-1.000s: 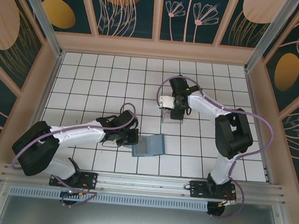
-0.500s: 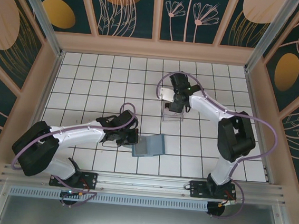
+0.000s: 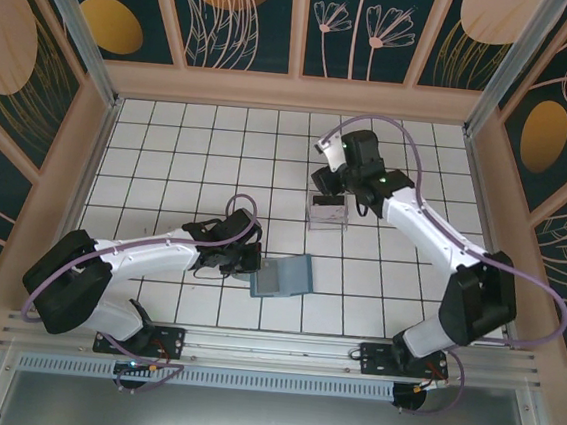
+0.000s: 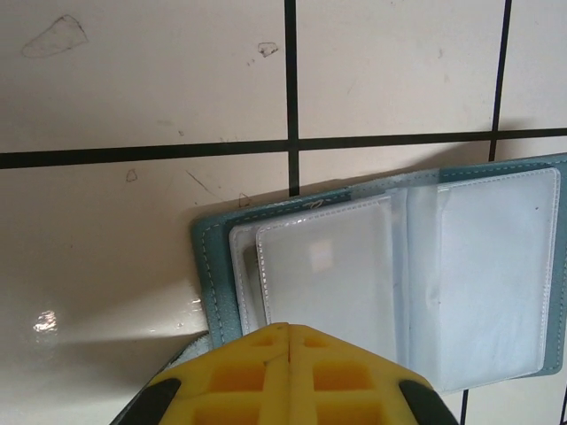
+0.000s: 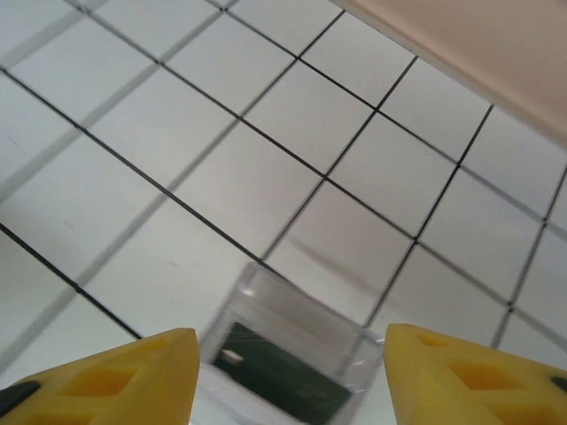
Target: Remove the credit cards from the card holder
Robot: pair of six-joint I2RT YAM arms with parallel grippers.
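The white tiled table is carrying the open teal card holder and, well apart, a clear tray.

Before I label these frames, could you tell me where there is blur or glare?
Right wrist view: motion blur, the grid lines doubled, the clear tray soft. Left wrist view: sharp, with a glare spot on the tile and sheen on the card holder sleeves. Top view: evenly lit, sharp.

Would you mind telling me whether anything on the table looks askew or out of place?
The card holder lies open, skewed against the tile lines; its clear sleeves look empty. Nothing looks spilled or damaged.
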